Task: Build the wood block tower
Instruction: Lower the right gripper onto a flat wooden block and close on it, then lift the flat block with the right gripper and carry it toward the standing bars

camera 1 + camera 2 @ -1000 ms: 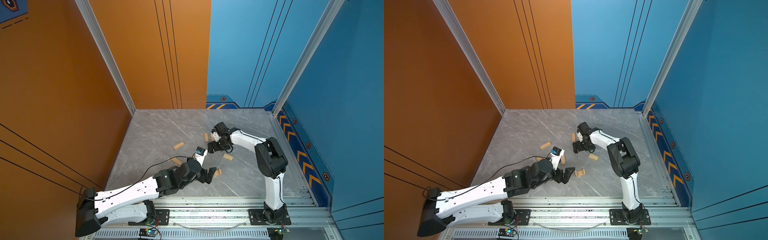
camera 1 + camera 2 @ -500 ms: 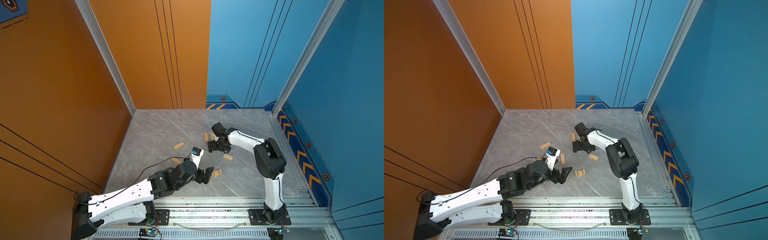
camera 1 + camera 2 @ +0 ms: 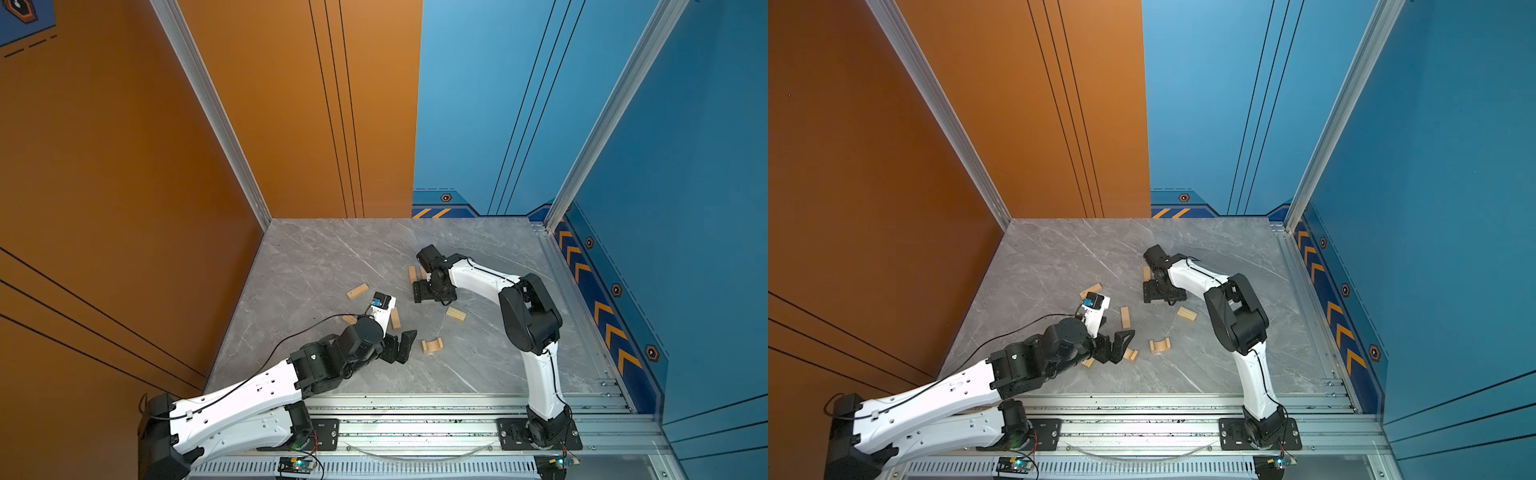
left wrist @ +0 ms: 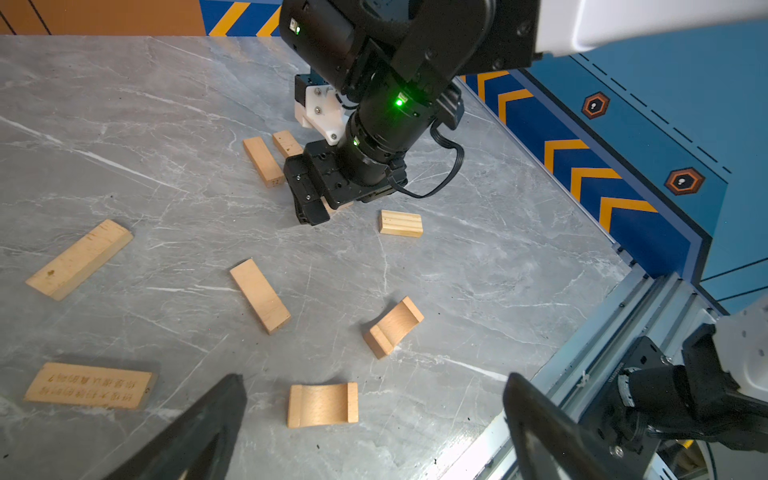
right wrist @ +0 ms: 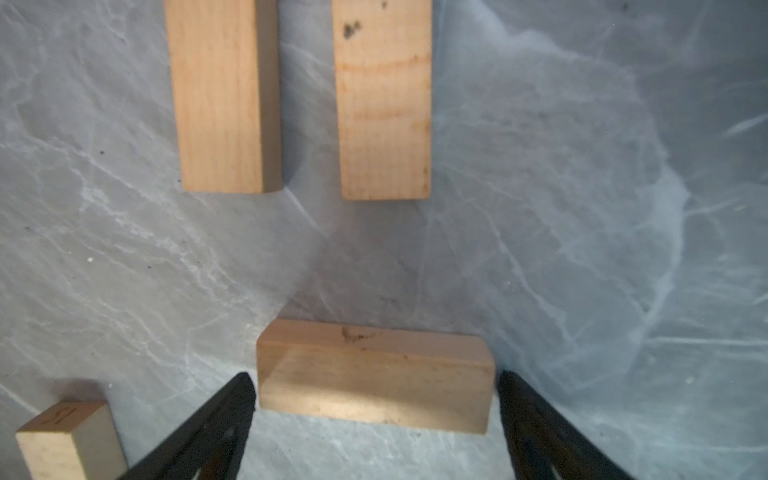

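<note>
Pale wood blocks lie singly on the grey floor, and no tower is in view. My right gripper (image 5: 374, 386) (image 3: 432, 293) (image 3: 1163, 293) points down, open, its fingers just off the two ends of a short bar (image 5: 374, 374) lying crosswise. Two more bars (image 5: 224, 95) (image 5: 382, 99) lie side by side beyond it. My left gripper (image 4: 374, 378) (image 3: 401, 345) (image 3: 1121, 345) hangs wide open and empty over an arch block (image 4: 322, 405) (image 3: 1130, 354). A second arch (image 4: 392, 326) (image 3: 432, 345) and a grooved slab (image 4: 401, 223) (image 3: 456, 313) lie between the arms.
Loose bars (image 3: 395, 318) (image 3: 357, 291) lie near the left wrist, and an engraved flat block (image 4: 89, 384) lies beside the left fingers. The metal rail (image 3: 415, 403) runs along the near edge. Orange and blue walls close the other sides.
My right gripper has barely shifted, and its jaws have narrowed around the bar's ends. My left arm has drawn back a little toward the near left, still wide open.
</note>
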{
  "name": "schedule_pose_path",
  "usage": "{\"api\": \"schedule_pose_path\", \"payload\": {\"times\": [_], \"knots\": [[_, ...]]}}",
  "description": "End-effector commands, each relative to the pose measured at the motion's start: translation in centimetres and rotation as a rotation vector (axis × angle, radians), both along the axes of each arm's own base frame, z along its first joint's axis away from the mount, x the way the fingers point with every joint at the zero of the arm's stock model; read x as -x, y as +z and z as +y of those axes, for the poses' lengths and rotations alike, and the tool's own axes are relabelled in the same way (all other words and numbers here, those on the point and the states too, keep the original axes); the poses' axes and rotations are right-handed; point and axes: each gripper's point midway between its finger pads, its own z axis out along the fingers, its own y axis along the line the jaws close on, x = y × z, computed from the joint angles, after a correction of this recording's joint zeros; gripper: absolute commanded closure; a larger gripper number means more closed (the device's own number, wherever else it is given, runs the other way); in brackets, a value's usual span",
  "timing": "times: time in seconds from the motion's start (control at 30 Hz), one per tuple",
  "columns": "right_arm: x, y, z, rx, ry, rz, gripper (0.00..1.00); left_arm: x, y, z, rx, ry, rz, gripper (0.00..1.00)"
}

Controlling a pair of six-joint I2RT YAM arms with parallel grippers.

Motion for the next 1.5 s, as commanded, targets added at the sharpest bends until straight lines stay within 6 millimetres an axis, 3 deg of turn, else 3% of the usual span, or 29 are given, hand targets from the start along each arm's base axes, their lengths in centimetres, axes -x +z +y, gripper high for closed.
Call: {"api": "schedule_pose_path", "payload": {"times": [0.0,0.63,1.1,1.47], "knots": [[0.5,-1.1,-0.8,0.066,-0.03,0.035,0.11,0.2,-0.5,0.3,0.004,-0.012,0.023,0.02],[0.5,-1.3,-0.7,0.104,-0.12,0.033,0.1,-0.1,-0.5,1.8,0.03,-0.008,0.04,0.02],[0.1,-1.4,-1.4,0.137,-0.161,0.029,0.29,-0.3,-0.7,2.6,0.041,-0.01,0.053,0.02],[0.8,-0.2,-2.0,0.161,-0.192,0.023,0.12,-0.5,-0.6,2.6,0.055,-0.022,0.066,0.02]]}}
